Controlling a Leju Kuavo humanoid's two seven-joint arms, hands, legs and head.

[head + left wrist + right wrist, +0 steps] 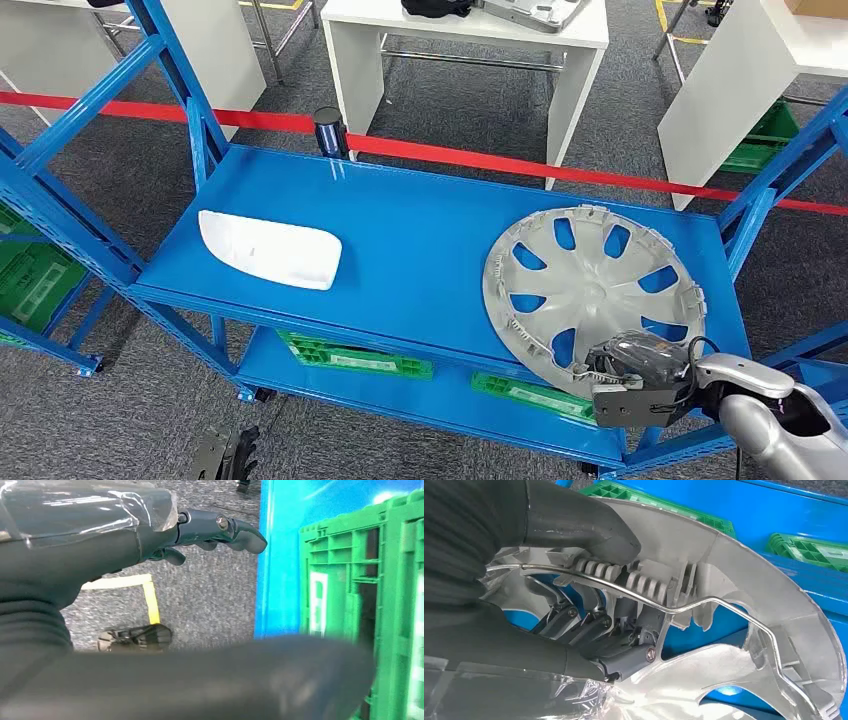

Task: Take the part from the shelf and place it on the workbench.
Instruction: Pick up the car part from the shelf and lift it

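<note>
At the near right corner of the blue shelf [420, 240], the right hand [640, 375] has hold of the silver wheel cover [592, 292] at its closest rim; the right wrist view shows the thumb [589, 527] pressing on the ribbed clips of the rim's underside while the dark fingers [589, 625] curl in through a spoke opening, so the rim and its wire ring [684, 606] are pinched between them. The cover lies on the top deck, its near edge jutting past the shelf lip, and whether it is already lifted clear of the deck cannot be told. So the step in hand looks like the grasp itself, with carrying and placing not yet done. Lower down on the other side, the left hand [200, 532] hangs beside a green crate [360, 605] on the bottom tier, holding nothing, its fingers loosely bent and apart. The next move likely calls for raising the cover straight off the deck, keeping the pinch firm because the disc is wide and held at one edge, then drawing it back past the upright post. Farther left on the same deck rests a white curved panel [270, 250], well apart. Beyond the shelf runs a red tape line [500, 160], and past it stands a white table [470, 45].
</note>
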